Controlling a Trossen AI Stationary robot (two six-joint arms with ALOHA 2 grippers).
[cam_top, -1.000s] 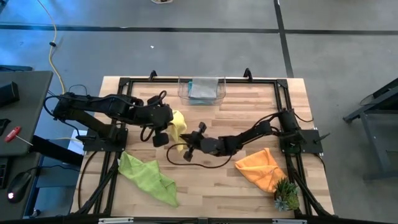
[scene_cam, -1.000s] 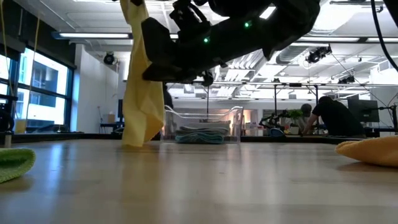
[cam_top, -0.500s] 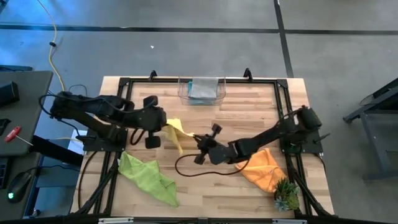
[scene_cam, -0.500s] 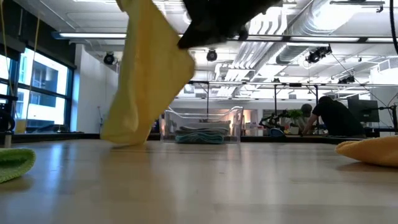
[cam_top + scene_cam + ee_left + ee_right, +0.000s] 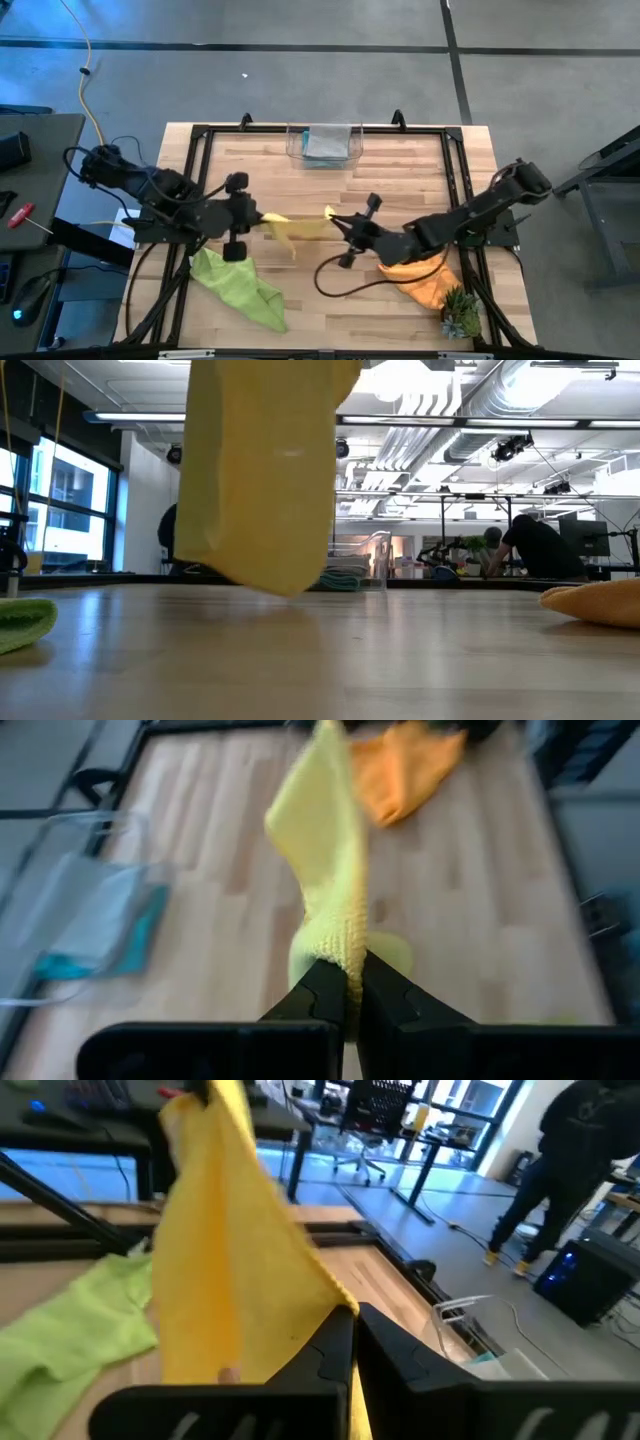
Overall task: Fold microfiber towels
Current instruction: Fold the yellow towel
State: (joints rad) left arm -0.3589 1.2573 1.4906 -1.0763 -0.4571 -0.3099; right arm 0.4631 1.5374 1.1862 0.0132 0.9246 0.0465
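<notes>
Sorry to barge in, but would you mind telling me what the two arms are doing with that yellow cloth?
Both arms are holding the yellow towel up off the wooden table, one at each end. The left gripper is shut on one end and the right gripper is shut on the other, so the cloth hangs stretched between them. The lime green towel and orange towel lie crumpled on the table, not folded. A clear bin at the far edge holds folded cloths.

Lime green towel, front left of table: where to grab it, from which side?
Take the lime green towel by its pointed corner nearest the table's front edge, from above. It lies crumpled and low, and that thin free tip sticks out clear of the bunched middle.
</notes>
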